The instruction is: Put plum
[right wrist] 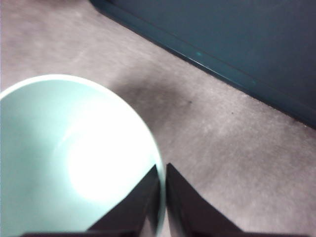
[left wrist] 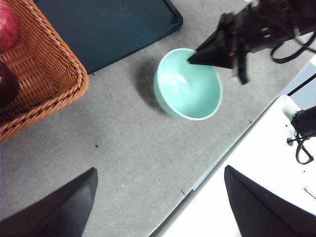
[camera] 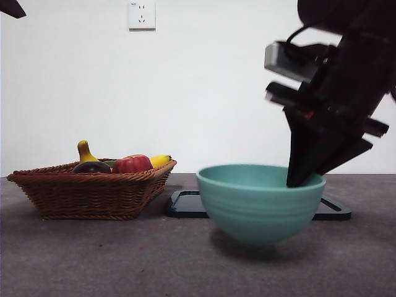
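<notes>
The round, glossy, dark purple-maroon plum (camera: 92,167) lies in the woven brown wicker basket (camera: 93,193), near the middle of its length, only its smooth upper curve showing above the rim. It sits just beside the red apple (camera: 132,164), nearly touching it. In the left wrist view the plum (left wrist: 7,85) looks almost black, against the basket's wall.

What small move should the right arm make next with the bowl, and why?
Probably lower the bowl onto the table about where it is, in front of the dark tray, and let it go. The right gripper pinches the rim, one jaw inside and one outside, and the front view seems to show the bowl lifted off the table. The plum lies in the basket, and the left gripper hangs open nearby.
</notes>
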